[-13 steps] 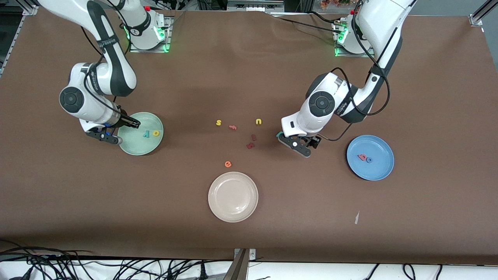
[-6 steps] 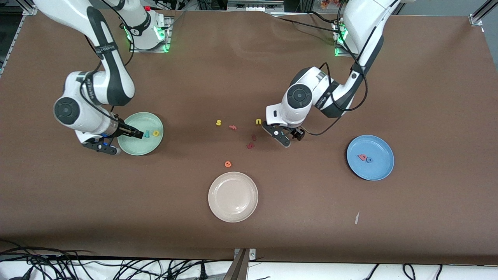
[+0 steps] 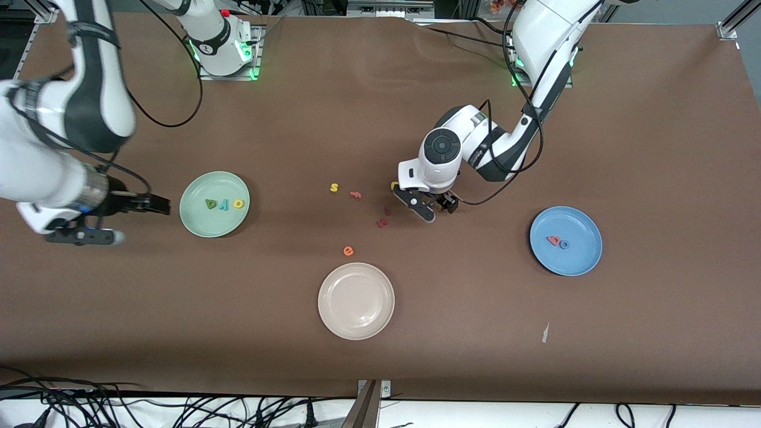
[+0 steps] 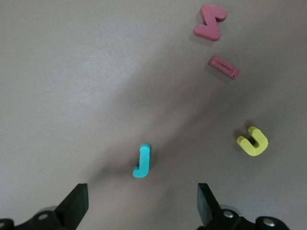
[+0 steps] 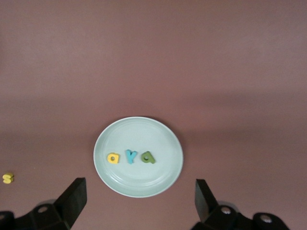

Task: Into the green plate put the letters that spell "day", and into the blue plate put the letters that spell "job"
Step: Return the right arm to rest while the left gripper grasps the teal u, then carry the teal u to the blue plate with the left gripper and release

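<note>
- Letters first: you have the olive d (image 3: 211,204), teal y (image 3: 224,205) and yellow a (image 3: 238,203) lying in a row in the green plate (image 3: 196,221).
- Your blue plate (image 3: 579,261), toward the left arm's end, holds the pink b (image 3: 553,240) and blue o (image 3: 563,244), touching.
- Your teal j (image 4: 141,161) lies on the table, seen between the fingers in the left wrist view.
- Your left gripper (image 3: 429,208) is low over that j, jaws apart, holding nothing, beside the yellow u (image 4: 252,141) and two dark red letters (image 4: 209,22).
- Your right gripper (image 3: 157,205) hangs over bare table beside the green plate, fingers wide apart and empty.
- You also have a cream plate (image 3: 333,321) nearest the front camera.
</note>
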